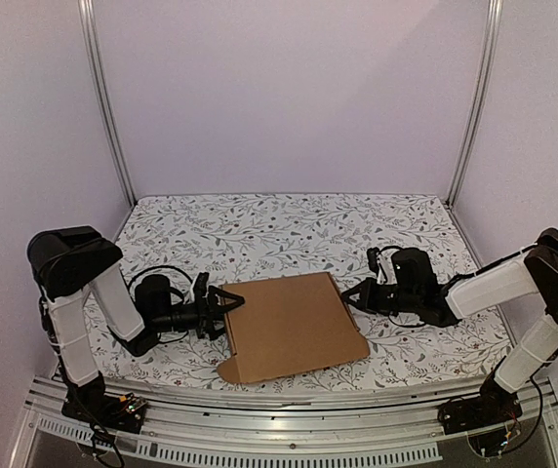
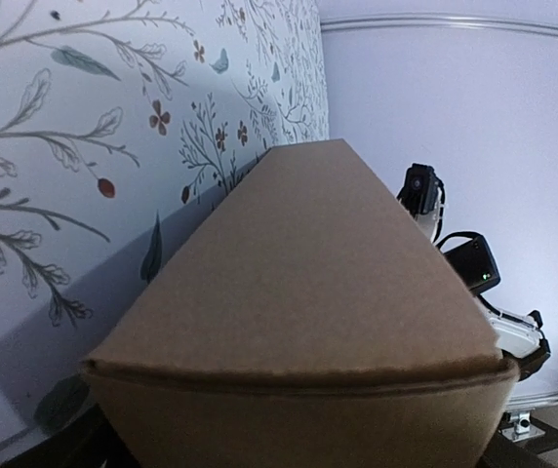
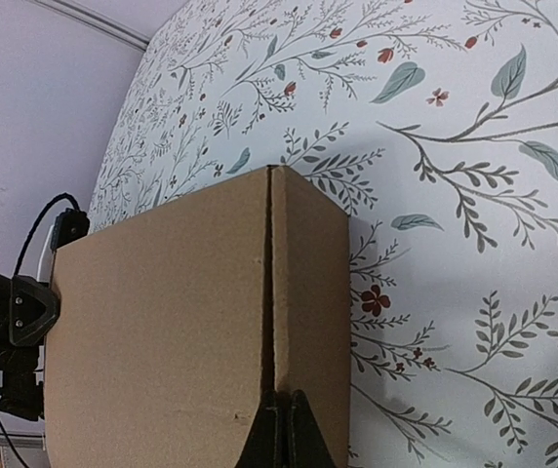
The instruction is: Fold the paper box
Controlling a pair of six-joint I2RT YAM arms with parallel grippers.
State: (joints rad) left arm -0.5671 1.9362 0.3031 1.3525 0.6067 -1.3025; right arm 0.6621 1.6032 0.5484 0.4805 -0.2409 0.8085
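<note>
The paper box (image 1: 294, 325) is a shallow, closed brown cardboard mailer lying flat at the middle of the table. My left gripper (image 1: 224, 308) is at the box's left edge with its jaws spread. In the left wrist view the box (image 2: 308, 292) fills the lower frame and only dark slivers of the fingers (image 2: 92, 447) show at the bottom corners. My right gripper (image 1: 353, 295) is at the box's right edge. In the right wrist view its fingers (image 3: 284, 434) are closed together, with the tips touching the seam between lid and side wall of the box (image 3: 162, 331).
The table has a floral-patterned cover (image 1: 289, 229). White walls and metal corner posts (image 1: 108, 107) enclose it. A metal rail (image 1: 289, 429) runs along the near edge. The right arm (image 2: 455, 263) shows beyond the box in the left wrist view, and the left arm (image 3: 16, 312) in the right wrist view.
</note>
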